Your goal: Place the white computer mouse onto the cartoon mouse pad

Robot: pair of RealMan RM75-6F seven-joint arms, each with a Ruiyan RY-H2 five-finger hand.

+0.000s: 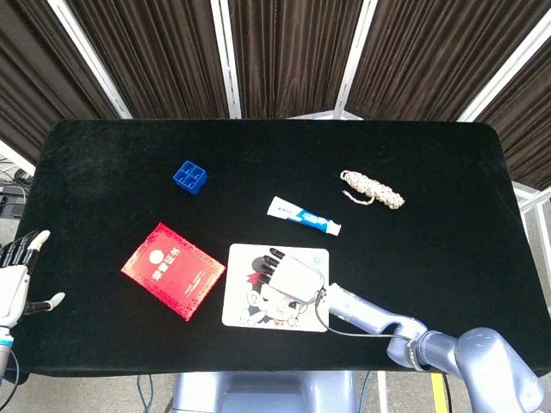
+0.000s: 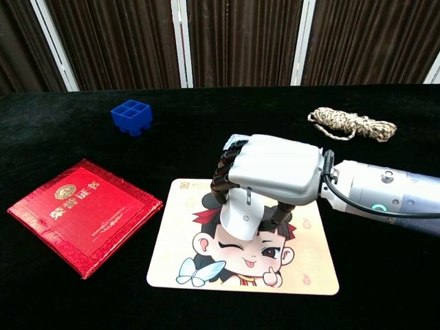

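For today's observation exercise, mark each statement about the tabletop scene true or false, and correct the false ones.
1. The white mouse is over the cartoon mouse pad, under the right hand. True.
2. The left hand holds the red booklet. False: it hangs at the table's left edge, holding nothing, fingers apart.
3. The blue block lies on the pad. False: it sits on the black table, far behind the booklet.
4. The rope bundle lies beyond the right arm. True.
5. The toothpaste tube rests on the booklet. False: it lies on the table behind the pad.
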